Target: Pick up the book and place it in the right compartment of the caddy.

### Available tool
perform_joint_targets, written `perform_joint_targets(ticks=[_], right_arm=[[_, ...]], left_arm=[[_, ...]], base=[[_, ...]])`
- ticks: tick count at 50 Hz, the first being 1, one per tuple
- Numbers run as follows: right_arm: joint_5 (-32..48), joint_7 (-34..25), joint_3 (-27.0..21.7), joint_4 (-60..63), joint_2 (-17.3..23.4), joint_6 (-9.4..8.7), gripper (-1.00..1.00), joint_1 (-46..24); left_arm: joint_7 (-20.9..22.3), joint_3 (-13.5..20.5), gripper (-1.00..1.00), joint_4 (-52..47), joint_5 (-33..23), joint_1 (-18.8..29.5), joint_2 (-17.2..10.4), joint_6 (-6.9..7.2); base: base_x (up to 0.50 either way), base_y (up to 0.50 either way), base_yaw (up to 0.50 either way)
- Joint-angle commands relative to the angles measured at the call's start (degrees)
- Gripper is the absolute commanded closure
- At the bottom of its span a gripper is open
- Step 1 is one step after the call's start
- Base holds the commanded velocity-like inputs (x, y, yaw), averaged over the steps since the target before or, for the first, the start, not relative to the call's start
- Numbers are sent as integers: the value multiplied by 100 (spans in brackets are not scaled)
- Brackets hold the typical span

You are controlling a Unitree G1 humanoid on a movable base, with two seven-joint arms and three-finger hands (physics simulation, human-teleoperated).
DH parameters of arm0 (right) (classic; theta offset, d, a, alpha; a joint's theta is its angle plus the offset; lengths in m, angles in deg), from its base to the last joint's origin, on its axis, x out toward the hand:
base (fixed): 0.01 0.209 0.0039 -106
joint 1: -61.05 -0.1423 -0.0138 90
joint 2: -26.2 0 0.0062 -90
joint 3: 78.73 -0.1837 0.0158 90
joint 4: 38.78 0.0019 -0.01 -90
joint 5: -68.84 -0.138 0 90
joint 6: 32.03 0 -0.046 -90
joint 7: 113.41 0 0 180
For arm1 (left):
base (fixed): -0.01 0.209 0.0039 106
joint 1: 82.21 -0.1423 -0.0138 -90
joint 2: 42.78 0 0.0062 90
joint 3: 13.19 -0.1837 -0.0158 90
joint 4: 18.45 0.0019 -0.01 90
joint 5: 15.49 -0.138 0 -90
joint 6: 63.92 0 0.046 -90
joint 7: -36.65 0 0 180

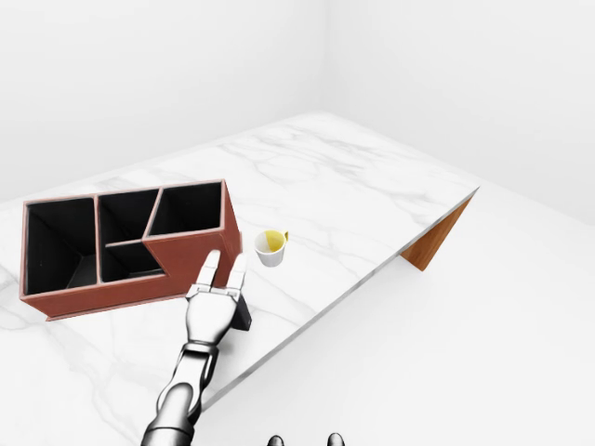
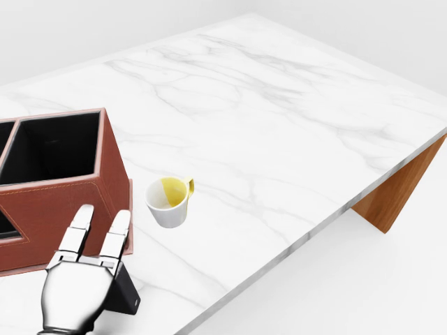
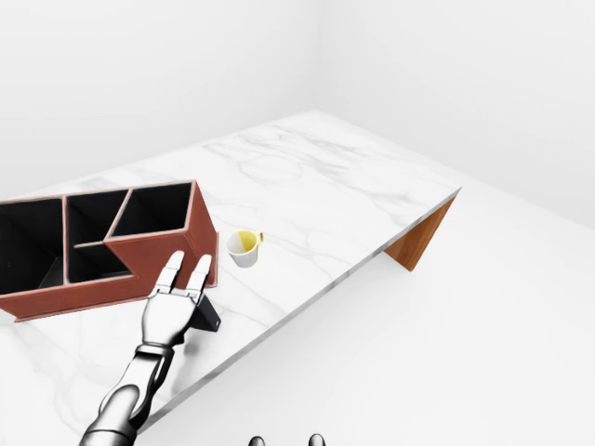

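- Marble table (image 1: 353,186): white top with grey veins, wooden leg panel showing under its right corner in the left-eye view.
- Caddy (image 1: 93,288): reddish-brown box with black lining, several open compartments, standing near the left end of the table, close to the near edge. The right compartment (image 1: 189,208) is empty as far as can be seen.
- Cup (image 2: 167,204): small, white, yellow inside, standing upright on the marble just right of the caddy's right wall, apart from it.
- Book (image 2: 126,293): dark, flat, lying on the table near the near edge, just below the caddy's right corner in the head view. Only its right-hand corner shows; the rest is covered by the hand.
- Left hand (image 2: 77,289): silver, palm down over the book, fingers (image 2: 115,234) stretched straight and spread flat, tips reaching up against the caddy's outer wall. Not curled round anything; cannot tell whether the palm presses on the book.
- Left forearm runs down to the bottom edge of the left-eye view.
- Right hand: not seen in any view.
- Two small dark rounded shapes at the bottom edge of the eye views; too little shows to tell what they are.
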Motion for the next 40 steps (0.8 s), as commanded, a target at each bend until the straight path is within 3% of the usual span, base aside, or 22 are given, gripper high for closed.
perform_joint_targets(ticks=[1,21,22,23,24,25,40], right_arm=[[46,-14,22,-23,-5,0,-100,-21],[1,18,14,-8,-4,0,-100,8],[-5,12,2,-11,0,0,-100,9],[-6,10,-1,-14,0,0,-100,9],[-13,5,-5,-16,0,0,-100,10],[-7,-5,-7,-18,-3,0,-100,7],[-11,15,-7,2,6,0,-100,1]], left_arm=[[0,78,-100,163,135,146,-70,8],[0,32,-100,857,132,436,-151,62],[0,-4,-87,826,92,386,-154,85],[0,-14,-39,874,83,400,-150,94],[0,-20,38,979,85,450,-149,92],[0,-35,95,1067,71,487,-153,106],[0,-85,100,1244,74,529,-182,168]], base=[[0,0,0],[0,0,0],[0,0,0],[0,0,0],[0,0,0],[0,0,0],[0,0,0]])
